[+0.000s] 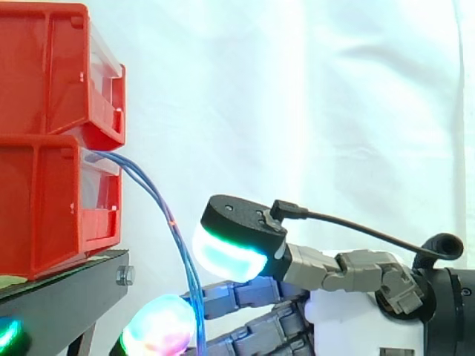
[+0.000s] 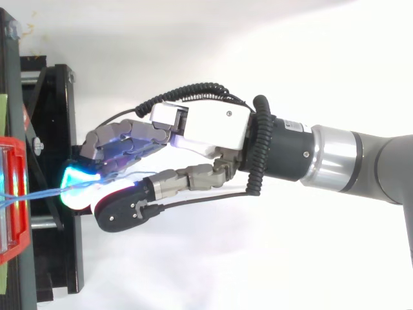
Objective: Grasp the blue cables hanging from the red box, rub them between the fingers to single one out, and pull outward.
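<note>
Okay, nearest first: one hand [image 2: 206, 129] is reaching in from the right on one arm [image 2: 361, 161], and it is sitting relaxed, not clamping anything. In the side view the thumb pad [image 1: 228, 256] is glowing cyan-green and hovering above the finger pads [image 1: 158, 326], which are glowing magenta-green, with a clear gap between them. The blue cables [image 1: 172, 221] are dropping through that gap, passing just beside the thumb pad's left edge and in front of the fingers. Can't tell whether they are touching either pad. I am counting at least two strands where they are leaving the bin. Lower down they are bunching together, so the exact number is unclear. From above, the cables [image 2: 39, 192] are running from the left edge across to the cyan glow at the fingertips. Behind them, two red bins are sitting stacked, upper bin [image 1: 52, 67] on lower bin [image 1: 44, 208]. The cables are arching out of the lower one's front opening. Both bins are resting on one black stand [image 1: 67, 285], which is showing one bolt [image 1: 125, 276] on its end. One white curtain [image 1: 312, 96] is hanging at the back.
</note>
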Robot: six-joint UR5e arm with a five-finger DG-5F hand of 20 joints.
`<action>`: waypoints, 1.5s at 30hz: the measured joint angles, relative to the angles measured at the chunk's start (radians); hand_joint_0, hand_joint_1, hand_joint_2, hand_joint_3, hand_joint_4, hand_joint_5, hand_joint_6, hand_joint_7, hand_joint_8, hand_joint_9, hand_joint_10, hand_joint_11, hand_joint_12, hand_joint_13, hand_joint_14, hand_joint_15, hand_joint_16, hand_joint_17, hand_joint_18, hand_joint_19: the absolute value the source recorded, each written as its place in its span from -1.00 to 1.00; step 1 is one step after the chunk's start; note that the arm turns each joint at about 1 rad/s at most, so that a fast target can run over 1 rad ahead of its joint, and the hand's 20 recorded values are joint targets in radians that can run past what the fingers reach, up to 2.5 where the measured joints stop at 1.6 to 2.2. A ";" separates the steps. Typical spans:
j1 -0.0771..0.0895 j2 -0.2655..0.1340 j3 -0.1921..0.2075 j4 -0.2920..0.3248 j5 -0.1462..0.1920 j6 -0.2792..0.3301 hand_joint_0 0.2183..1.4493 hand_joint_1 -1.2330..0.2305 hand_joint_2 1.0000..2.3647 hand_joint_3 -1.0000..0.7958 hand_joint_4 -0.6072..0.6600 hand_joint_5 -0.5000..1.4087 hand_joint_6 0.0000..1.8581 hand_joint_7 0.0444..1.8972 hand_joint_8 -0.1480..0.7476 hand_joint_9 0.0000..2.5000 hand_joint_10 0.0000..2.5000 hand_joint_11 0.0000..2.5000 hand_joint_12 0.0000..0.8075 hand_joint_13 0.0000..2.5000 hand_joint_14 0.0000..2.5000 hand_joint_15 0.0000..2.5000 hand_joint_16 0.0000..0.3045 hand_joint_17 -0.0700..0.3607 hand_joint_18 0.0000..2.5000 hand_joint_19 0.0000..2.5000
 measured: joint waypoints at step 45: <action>-0.042 0.020 0.139 -0.215 -0.042 0.006 -0.37 -0.11 -0.99 -0.36 0.30 -0.57 -0.42 0.27 -0.06 -0.39 -0.99 -0.75 -0.16 -0.42 -0.99 -0.71 -0.74 -0.27 -0.58 -0.78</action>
